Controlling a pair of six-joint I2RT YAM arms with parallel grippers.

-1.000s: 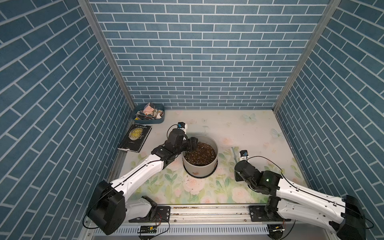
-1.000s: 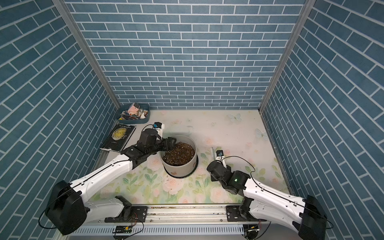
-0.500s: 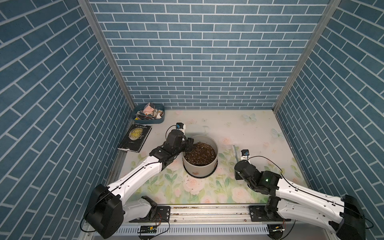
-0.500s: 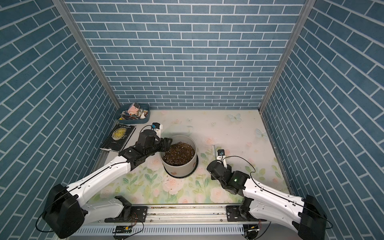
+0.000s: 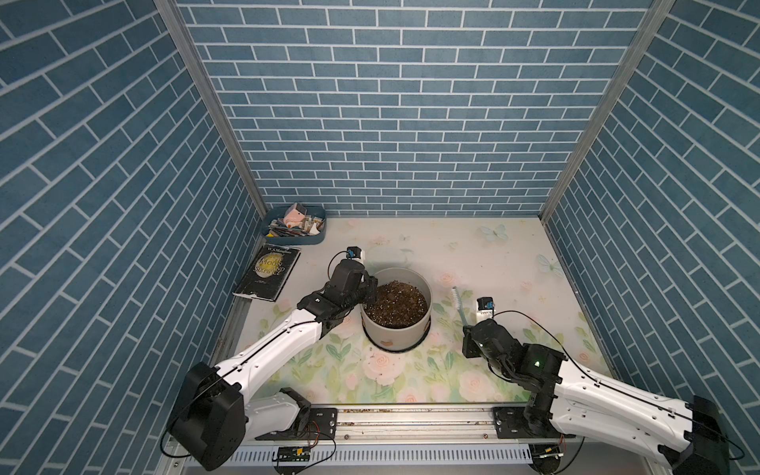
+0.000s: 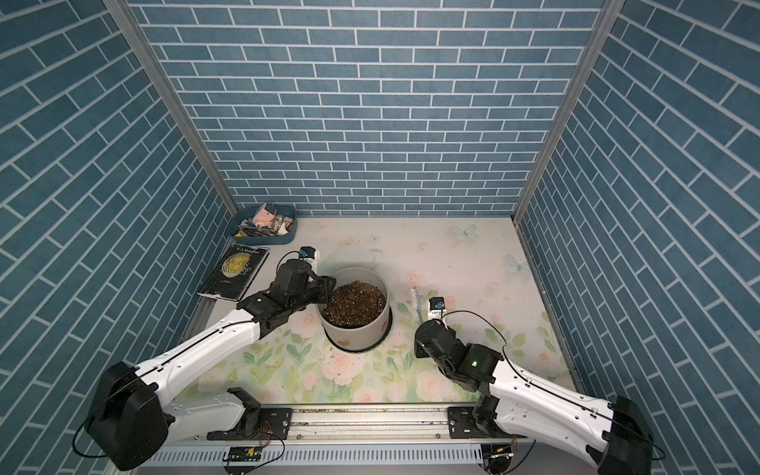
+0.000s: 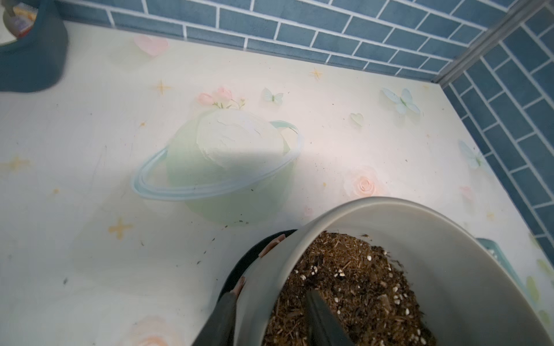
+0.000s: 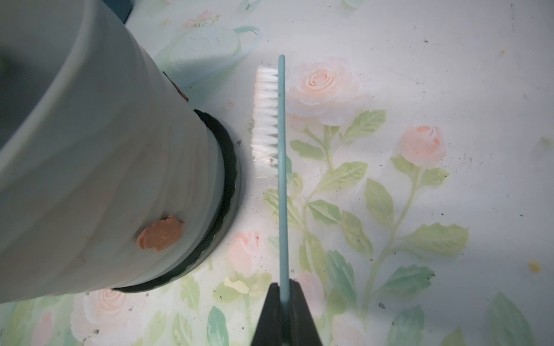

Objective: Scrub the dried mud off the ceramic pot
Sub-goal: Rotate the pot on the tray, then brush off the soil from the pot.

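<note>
We see left gripper [image 7: 269,317] closing astride ceramic pot [image 5: 397,329] rim, bracing; right gripper [image 8: 284,295] clamps brush [image 8: 281,179].

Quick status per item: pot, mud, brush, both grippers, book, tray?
ceramic pot: upright on its black saucer, filled with soil.
dried mud: patches on the pot's outer wall, not scrubbed off.
brush: held by its handle, bristles facing the pot, apart from it.
left gripper: jaws straddle the pot's rim.
right gripper: shut on the brush.
book: closed, flat.
blue tray: holds clutter.
</note>
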